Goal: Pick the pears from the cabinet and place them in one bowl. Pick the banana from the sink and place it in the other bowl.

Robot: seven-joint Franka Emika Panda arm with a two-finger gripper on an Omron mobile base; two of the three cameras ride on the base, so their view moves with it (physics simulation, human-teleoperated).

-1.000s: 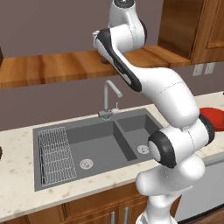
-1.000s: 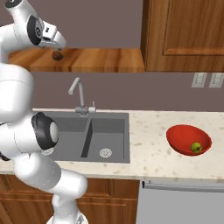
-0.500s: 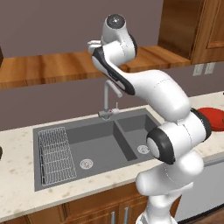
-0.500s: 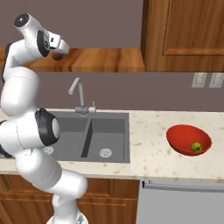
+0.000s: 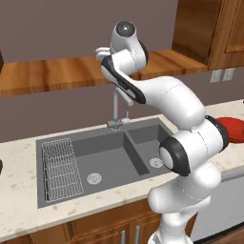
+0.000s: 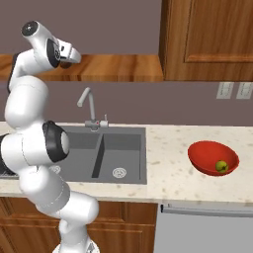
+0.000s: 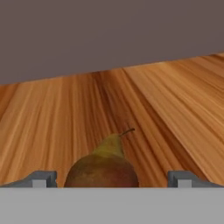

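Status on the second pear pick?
Jaws open, flanking the reddish-brown pear on the wooden cabinet shelf. Yellow-green pear sits in glossy red bowl. Nothing in the way.

- The back wall (image 6: pixel 148 106) is flat mauve-grey, lit evenly with no strong shadows.
- A pale speckled stone counter (image 6: pixel 173 148) runs along the wall.
- Two pale wall outlets (image 6: pixel 234 90) sit on the wall just under the upper cupboards, at the right.
- Below the counter are warm brown base cabinets (image 5: pixel 95 228) with slim metal handles.
- Beside them stands a grey-fronted appliance (image 6: pixel 207 232), tucked under the counter edge.
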